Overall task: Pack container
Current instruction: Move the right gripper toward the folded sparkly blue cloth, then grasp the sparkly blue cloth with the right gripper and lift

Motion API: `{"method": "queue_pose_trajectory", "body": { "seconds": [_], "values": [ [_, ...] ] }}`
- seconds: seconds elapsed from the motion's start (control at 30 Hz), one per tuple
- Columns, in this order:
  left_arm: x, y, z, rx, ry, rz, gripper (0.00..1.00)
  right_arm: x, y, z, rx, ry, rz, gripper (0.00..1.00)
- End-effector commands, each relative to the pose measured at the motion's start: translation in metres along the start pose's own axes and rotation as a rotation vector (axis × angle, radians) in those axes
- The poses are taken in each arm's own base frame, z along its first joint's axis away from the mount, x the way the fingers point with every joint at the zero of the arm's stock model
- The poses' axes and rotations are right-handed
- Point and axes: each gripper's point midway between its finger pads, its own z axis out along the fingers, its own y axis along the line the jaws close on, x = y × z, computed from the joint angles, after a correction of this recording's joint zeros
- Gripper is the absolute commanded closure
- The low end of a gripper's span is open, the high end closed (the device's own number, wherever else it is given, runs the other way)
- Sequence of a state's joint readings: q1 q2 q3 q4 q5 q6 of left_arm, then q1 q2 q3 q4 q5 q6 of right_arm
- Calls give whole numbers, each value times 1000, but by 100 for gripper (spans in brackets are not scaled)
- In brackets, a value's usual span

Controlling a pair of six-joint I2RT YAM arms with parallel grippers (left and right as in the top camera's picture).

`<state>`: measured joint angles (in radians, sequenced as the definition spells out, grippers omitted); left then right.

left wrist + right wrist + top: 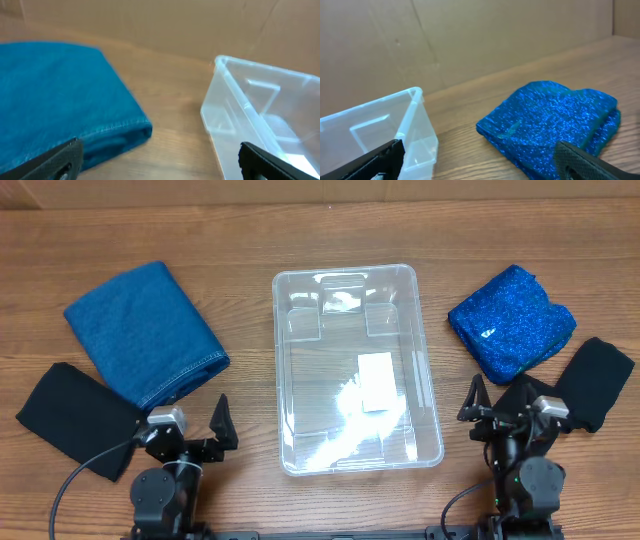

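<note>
1. Black fingers of my left pincer [190, 432] and right pincer [508, 408] are spread wide, holding nothing, low over the brown wooden table [100, 230].
2. Between them lies the clear rectangular plastic container [300, 380], white label on its bottom.
3. Folded blue denim cloth [145, 330] lies left of it, glittery blue cloth [512, 320] right.

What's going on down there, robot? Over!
Left claw open, empty. Right claw open, empty. Container empty, mid-table. Nothing blocking; denim cloth and sparkly blue cloth lie outside it.
</note>
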<state>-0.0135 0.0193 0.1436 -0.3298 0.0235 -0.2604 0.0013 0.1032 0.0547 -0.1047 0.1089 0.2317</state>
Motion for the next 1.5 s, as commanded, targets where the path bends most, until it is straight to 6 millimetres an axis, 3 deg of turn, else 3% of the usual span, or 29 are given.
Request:
{"method": "queue_pose_trajectory", "body": {
  "seconds": [0.0, 0.13, 0.33, 0.43, 0.57, 0.67, 0.87, 1.0, 1.13, 1.23, 1.33, 1.4, 1.47],
  "values": [
    [-51, -10, -22, -14, -44, 15, 0, -35, 5, 3, 36, 8, 7, 0],
    [-77, -6, -27, -107, 85, 103, 0, -59, 16, 32, 77, 152, -8, 0],
    [-111, -21, -17, -121, 313, 103, 0, -62, 33, 85, 78, 535, 19, 0],
    [-120, -30, -11, -98, 381, 96, 0, -65, 3, 98, 202, 697, 57, 0],
    [-105, -26, -4, -117, 471, 94, 0, -75, -62, 115, 287, 711, 202, 0],
    [-103, -25, -3, -120, 483, 95, 0, -45, -121, 116, 342, 786, 387, 0],
    [-101, -29, -3, -96, 491, 84, 0, 51, -159, 143, 281, 972, 547, 0],
    [-101, -31, -3, -87, 492, 82, 0, 97, -170, 147, 289, 1049, 597, 0],
    [-100, -32, -3, -79, 496, 79, 0, 125, -139, 160, 153, 1103, 662, 1],
    [-100, -32, -3, -78, 497, 79, 0, 130, -121, 165, 125, 1127, 636, 9],
    [-100, -32, -3, -79, 498, 79, 0, 131, -117, 166, 117, 1132, 629, 38],
    [-99, -32, -4, -79, 501, 79, 0, 129, -117, 168, 112, 1120, 630, 66],
    [-99, -32, -4, -80, 501, 79, 0, 124, -108, 173, 50, 1102, 660, 74]
  ]
}}
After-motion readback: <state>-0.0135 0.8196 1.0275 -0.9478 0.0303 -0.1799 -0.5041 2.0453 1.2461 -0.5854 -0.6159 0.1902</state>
